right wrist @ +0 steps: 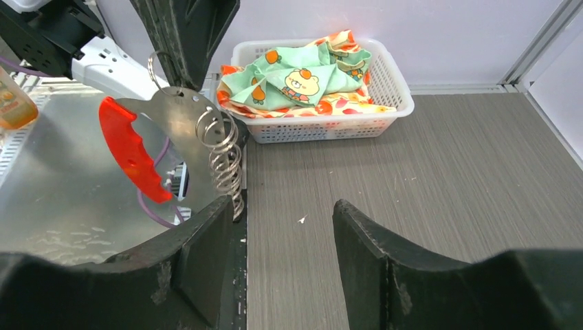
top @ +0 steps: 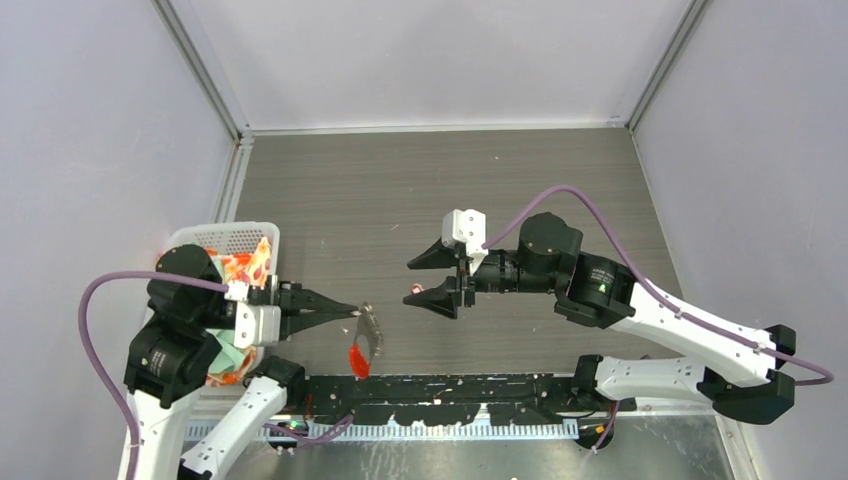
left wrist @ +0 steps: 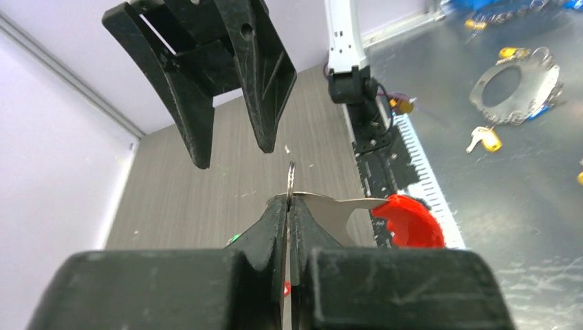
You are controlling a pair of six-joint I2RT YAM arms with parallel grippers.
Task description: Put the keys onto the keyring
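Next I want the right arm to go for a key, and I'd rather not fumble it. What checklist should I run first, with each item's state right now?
1. Left gripper shut on the keyring: ok.
2. Keyring's rings hang free, facing the right arm: ok.
3. Right gripper open, nothing between its fingers: ok.
4. Red-tagged key found: ok, on the table, near the right gripper in the top view.
5. Green-headed key found: cannot tell, not clearly visible in any view.
6. Keys on the rings: not ok, the rings look bare.
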